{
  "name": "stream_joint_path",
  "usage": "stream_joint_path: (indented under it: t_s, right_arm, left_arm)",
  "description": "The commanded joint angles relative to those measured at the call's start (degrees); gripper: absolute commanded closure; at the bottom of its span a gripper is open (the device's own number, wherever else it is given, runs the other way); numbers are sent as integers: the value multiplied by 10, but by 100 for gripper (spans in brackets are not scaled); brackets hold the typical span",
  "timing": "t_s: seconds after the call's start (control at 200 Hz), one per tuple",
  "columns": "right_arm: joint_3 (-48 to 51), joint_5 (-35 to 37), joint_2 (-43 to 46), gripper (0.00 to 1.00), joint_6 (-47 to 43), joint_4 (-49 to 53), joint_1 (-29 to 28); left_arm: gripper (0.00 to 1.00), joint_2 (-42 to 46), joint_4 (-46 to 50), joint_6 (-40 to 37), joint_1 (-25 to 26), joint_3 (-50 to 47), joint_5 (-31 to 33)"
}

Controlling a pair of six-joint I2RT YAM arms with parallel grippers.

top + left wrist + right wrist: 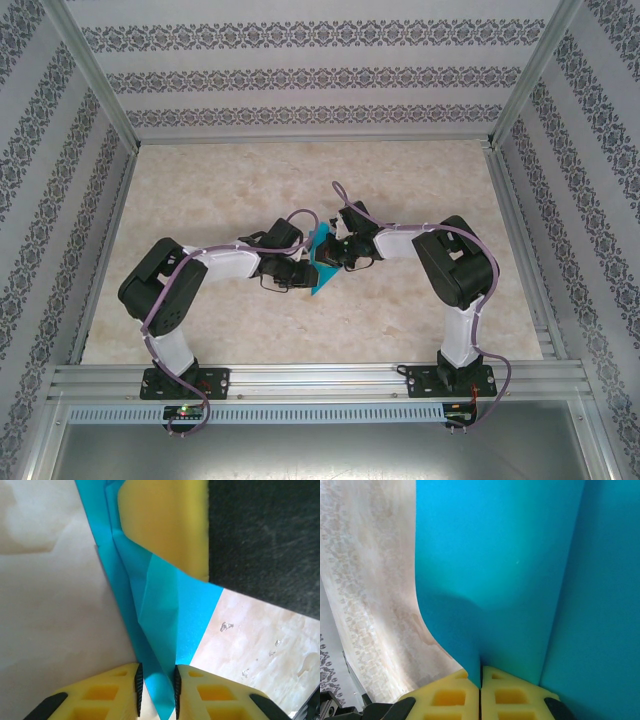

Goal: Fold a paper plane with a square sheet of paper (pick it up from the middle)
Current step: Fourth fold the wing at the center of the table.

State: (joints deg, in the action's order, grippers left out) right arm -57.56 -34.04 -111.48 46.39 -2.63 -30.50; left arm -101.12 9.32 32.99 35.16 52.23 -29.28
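right pincer pinched, left one closing on teal paper [322, 268], mid-table.

no readable text, labels, brands, numbers or signs in any view. wallpaper has only a repeating ornamental pattern, no lettering. arm bases at 6 o'clock in the top view carry small lit indicators, too small to read anything on them.
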Motion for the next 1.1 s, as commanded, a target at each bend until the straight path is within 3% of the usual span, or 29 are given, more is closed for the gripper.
stream_joint_path:
  t_s: [0.0, 0.35, 1.094]
  right_arm:
    - [18, 10, -4, 94, -4, 42, 4]
    - [19, 10, -8, 94, -6, 40, 6]
    - [1, 36, -13, 92, -20, 72, 9]
  left_arm:
    - [76, -8, 1, -14, 7, 12, 10]
    - [87, -20, 3, -16, 7, 10, 11]
    - [89, -26, 52, -45, 33, 8, 34]
